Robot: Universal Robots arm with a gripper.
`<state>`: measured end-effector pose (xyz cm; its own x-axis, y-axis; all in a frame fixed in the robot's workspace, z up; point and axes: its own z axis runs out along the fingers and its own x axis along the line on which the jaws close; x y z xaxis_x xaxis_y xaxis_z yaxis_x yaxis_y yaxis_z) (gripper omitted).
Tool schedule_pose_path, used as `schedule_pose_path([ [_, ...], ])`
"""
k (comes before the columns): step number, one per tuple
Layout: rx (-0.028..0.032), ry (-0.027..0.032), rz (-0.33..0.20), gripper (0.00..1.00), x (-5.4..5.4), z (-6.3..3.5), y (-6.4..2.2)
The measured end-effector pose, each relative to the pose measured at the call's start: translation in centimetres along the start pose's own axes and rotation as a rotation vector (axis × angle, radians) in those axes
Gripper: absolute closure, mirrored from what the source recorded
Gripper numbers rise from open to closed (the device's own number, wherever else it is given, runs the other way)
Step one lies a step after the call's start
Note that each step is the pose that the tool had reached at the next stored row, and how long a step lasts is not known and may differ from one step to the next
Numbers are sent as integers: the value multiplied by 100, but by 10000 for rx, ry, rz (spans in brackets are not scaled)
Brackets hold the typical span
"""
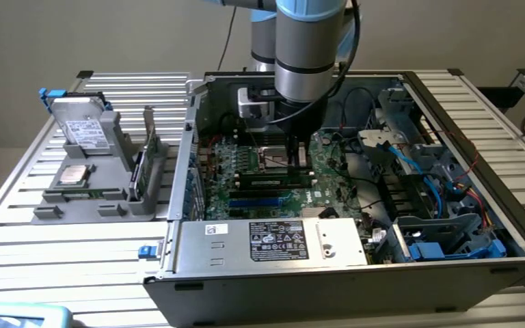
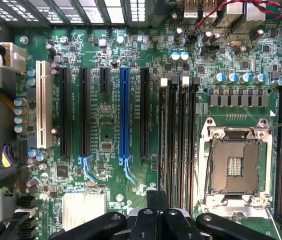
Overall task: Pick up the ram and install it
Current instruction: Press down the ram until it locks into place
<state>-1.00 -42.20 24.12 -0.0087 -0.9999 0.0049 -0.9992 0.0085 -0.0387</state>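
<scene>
End effector (image 2: 158, 202) pinched shut, nothing visibly held, over the green motherboard (image 2: 106, 115) by its black memory slots (image 2: 178, 140).
The ram, a thin green circuit-board stick (image 1: 85, 195), looks to be lying in the grey fixture (image 1: 48, 212). Light, stiff, fragile: I'd grip the flat faces mid-length, clear of the contacts.

Arm (image 1: 310, 48) upright, pincer (image 1: 292, 156) closed, pointing straight down.
</scene>
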Motion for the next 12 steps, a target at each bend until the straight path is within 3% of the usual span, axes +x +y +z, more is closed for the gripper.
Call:
schedule_pose_path([
  [4, 0, 0, -1, 89, -1, 69, -7],
  [12, 1, -4, 0, 89, -1, 99, -17],
])
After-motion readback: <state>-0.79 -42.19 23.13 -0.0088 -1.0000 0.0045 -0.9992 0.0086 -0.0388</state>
